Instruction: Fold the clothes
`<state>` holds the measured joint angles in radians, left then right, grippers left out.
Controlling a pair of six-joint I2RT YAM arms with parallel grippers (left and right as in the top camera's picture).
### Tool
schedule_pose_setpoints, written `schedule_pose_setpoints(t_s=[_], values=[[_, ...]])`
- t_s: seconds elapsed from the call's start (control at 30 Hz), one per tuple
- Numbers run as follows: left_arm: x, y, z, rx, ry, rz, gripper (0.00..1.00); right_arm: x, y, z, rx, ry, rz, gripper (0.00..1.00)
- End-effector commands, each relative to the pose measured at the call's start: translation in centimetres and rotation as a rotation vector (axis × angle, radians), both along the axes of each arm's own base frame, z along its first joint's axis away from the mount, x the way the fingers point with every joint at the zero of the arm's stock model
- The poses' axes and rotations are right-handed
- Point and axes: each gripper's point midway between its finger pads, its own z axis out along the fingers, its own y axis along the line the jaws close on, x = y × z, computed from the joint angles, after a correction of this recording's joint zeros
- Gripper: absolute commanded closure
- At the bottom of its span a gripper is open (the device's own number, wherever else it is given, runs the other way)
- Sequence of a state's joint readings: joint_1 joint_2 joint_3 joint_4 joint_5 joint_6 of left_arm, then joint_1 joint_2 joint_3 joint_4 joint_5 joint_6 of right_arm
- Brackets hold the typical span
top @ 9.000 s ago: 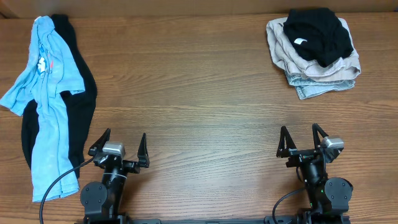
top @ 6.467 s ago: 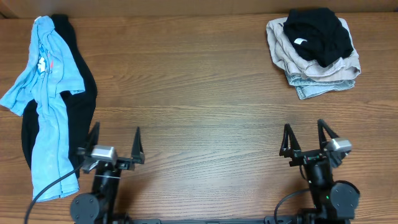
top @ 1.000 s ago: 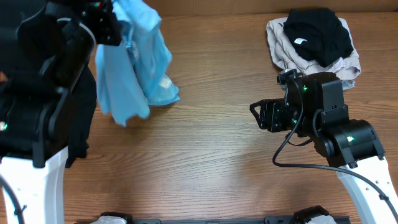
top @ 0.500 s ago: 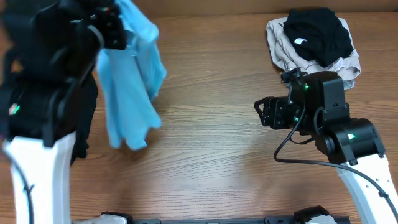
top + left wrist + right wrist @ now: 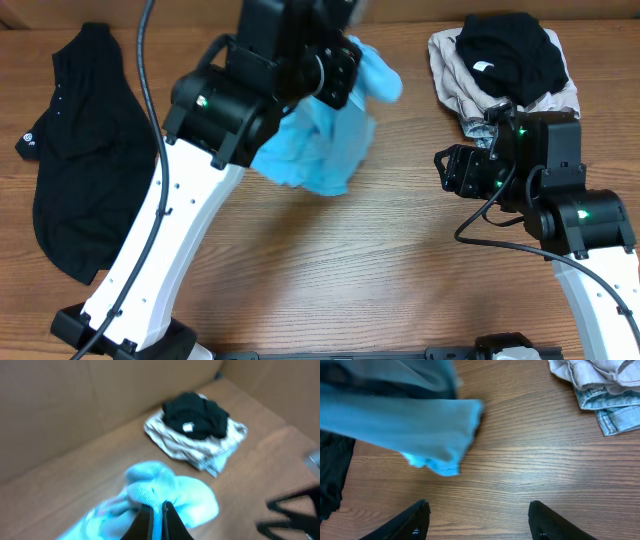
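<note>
Black shirt (image 5: pixel 75 190) lies spread on the desk (image 5: pixel 330 260) at left; left pincer (image 5: pixel 156 510) pinches the light blue T-shirt (image 5: pixel 325 150), hanging bunched above the desk's middle; right pincer (image 5: pixel 479 512) spread, holding nothing; pile of clothes (image 5: pixel 510 90) at far right

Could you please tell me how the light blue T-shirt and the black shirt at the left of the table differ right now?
The light blue T-shirt hangs bunched from the shut left gripper over mid-table; the black shirt lies spread on the table at the left, touched by neither arm. The black shirt shows a small white logo; no print can be made out on the T-shirt. Both are unfolded soft garments.
</note>
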<state>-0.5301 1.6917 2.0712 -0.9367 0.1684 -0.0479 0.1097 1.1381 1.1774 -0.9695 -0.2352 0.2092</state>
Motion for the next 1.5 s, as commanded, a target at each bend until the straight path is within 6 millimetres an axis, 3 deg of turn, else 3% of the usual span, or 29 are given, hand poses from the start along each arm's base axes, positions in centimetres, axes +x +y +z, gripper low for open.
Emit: schedule_pose_setpoints(t_s=[0.0,0.27,0.43,0.53,0.67,0.87,0.93,1.0,1.13,1.33,1.47], values=[[-2.1,1.5,1.7,0.01,-0.014,-0.011,0.96,0.5,-0.3,1.0,0.0,-0.026,-0.017,0.33],[-2.0,7.4,-7.3,0.308,0.269,0.169,0.95,1.4,0.0,-1.0,-0.003,0.036,-0.004,0.33],[-1.8,8.0,-12.8,0.433,0.434,0.175,0.87,2.3,2.1,-3.7,0.036,0.125,0.06,0.33],[-1.2,8.0,-15.7,0.487,0.507,0.177,0.96,2.5,3.9,-5.5,0.057,0.182,0.114,0.34],[-0.4,8.8,-18.6,0.521,0.59,0.2,0.96,2.4,6.9,-7.8,0.053,0.243,0.195,0.36],[1.2,12.6,-19.3,0.487,0.639,0.313,0.96,1.6,11.5,-10.8,0.04,0.319,0.268,0.37],[1.7,14.2,-19.2,0.469,0.652,0.353,0.96,1.4,12.8,-11.4,0.053,0.342,0.261,0.41],[2.1,15.8,-19.3,0.449,0.67,0.387,0.96,1.3,13.3,-12.4,0.059,0.39,0.177,0.46],[2.4,19.0,-19.4,0.425,0.702,0.457,0.96,0.7,14.0,-14.9,0.049,0.494,0.011,0.46],[2.7,21.0,-19.4,0.382,0.725,0.496,0.96,-0.3,17.7,-18.7,0.062,0.576,-0.031,0.43],[2.8,21.0,-19.3,0.381,0.719,0.497,0.96,-0.4,18.6,-20.2,0.057,0.592,-0.035,0.42]])
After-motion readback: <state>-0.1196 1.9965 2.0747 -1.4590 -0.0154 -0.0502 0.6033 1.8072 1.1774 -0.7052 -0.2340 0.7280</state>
